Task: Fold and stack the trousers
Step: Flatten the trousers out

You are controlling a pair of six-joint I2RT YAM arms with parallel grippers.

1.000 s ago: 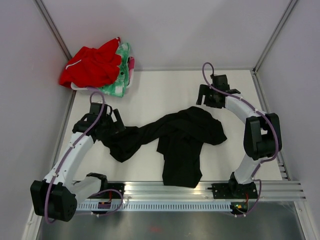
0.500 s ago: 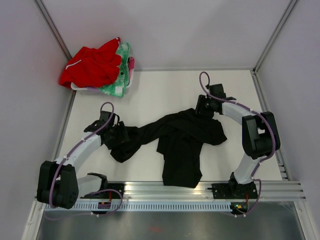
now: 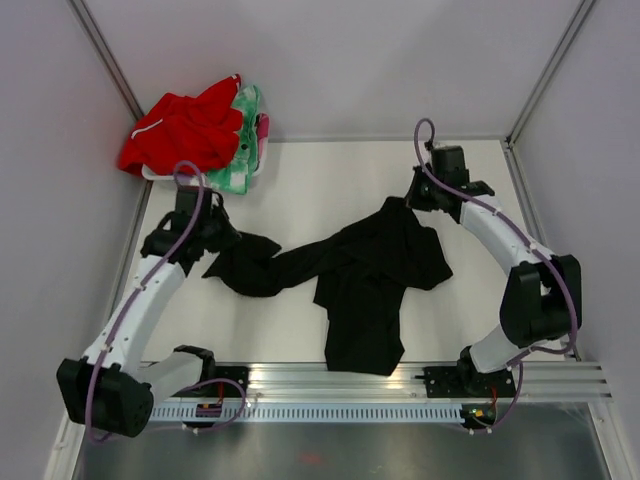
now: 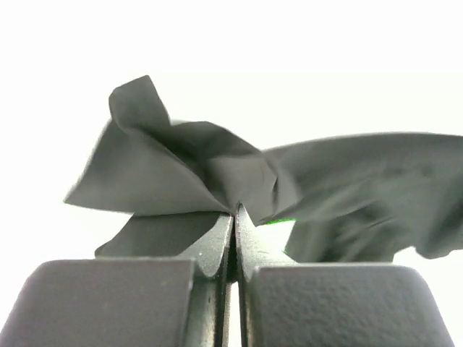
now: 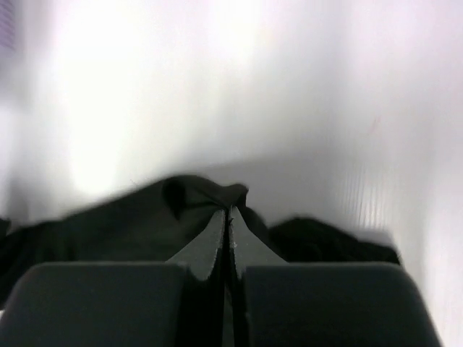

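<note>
We judge trousers (image 3: 365,275) light, limp, drapey. Left gripper (image 4: 235,211) pinches leg end; right gripper (image 5: 226,212) pinches far edge. We favour hems, waistband corners.

text: none legible | labels, brands: none legible | numbers, signs: none legible | views checked: top external, left wrist, right wrist

top camera looks down; wrist cameras hug trousers (image 4: 181,166).
</note>
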